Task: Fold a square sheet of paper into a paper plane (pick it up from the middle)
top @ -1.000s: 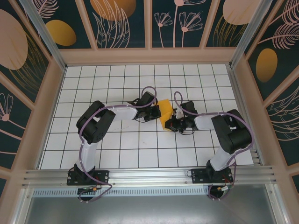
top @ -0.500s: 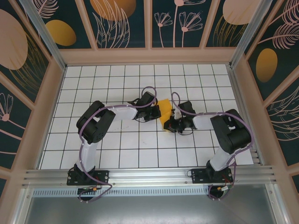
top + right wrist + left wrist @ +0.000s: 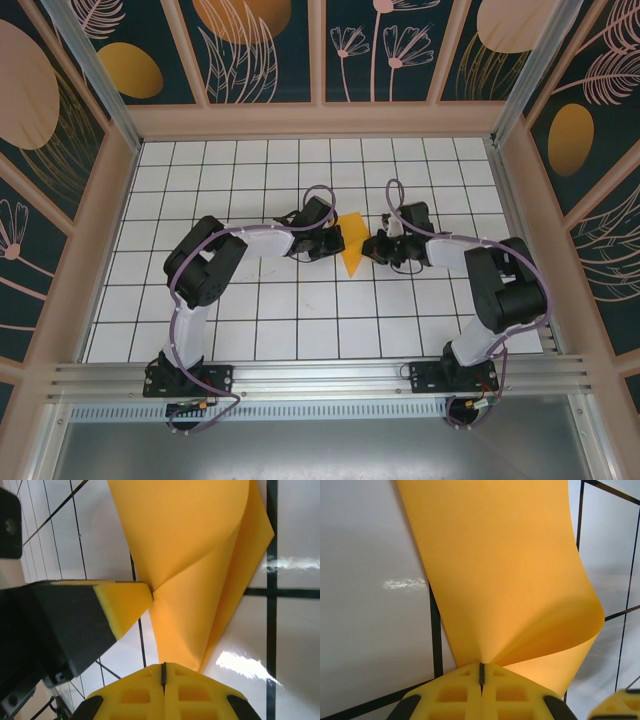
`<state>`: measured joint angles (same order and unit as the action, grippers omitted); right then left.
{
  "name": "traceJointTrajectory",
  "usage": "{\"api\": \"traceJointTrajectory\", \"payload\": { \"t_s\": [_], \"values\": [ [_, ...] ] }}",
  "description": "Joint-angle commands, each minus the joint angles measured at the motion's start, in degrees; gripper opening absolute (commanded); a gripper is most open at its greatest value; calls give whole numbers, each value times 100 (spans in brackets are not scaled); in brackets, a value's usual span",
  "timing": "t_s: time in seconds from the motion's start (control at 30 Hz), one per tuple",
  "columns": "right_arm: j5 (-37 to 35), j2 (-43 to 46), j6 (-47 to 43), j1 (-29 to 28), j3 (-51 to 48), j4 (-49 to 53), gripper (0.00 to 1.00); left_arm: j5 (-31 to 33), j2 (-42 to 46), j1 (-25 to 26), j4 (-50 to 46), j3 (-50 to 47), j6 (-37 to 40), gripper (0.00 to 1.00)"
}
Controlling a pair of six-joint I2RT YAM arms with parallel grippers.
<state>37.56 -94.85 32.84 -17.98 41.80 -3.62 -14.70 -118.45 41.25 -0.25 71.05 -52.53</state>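
A thin orange-yellow sheet of paper [image 3: 351, 248] lies between my two wrists near the middle of the white gridded tabletop [image 3: 300, 300]. From above it reads as a narrow wedge pointing toward me. I cannot tell whether its lower tip touches the tabletop.

My left fingers [image 3: 487, 687] are pressed fully together, pinching the sheet at one edge. From that pinch the paper fans out and bows over in a soft curl. My right fingers [image 3: 170, 685] are likewise closed tight but empty, raised just to the right of the sheet.

The paper looks feather-light and limp — it bends under its own weight. I judge it will crease or tear with any hard pull, and could slip from smooth pads. The safest hold is a shallow pinch at an edge or corner, with both grips moving together.

My left arm [image 3: 215, 265] and right arm [image 3: 500, 285] both reach in from the near edge — elbows out wide, wrists turned inward to face each other.
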Motion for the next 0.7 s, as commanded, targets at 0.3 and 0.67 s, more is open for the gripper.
{"api": "traceJointTrajectory", "payload": {
  "t_s": [0.3,0.67],
  "values": [
    [55,-677,-199,10,372,-87,3,375,-310,-16,-628,40,185,0],
    [-141,-880,-20,5,334,-131,3,440,-263,-15,-738,235,299,0]
  ]
}}
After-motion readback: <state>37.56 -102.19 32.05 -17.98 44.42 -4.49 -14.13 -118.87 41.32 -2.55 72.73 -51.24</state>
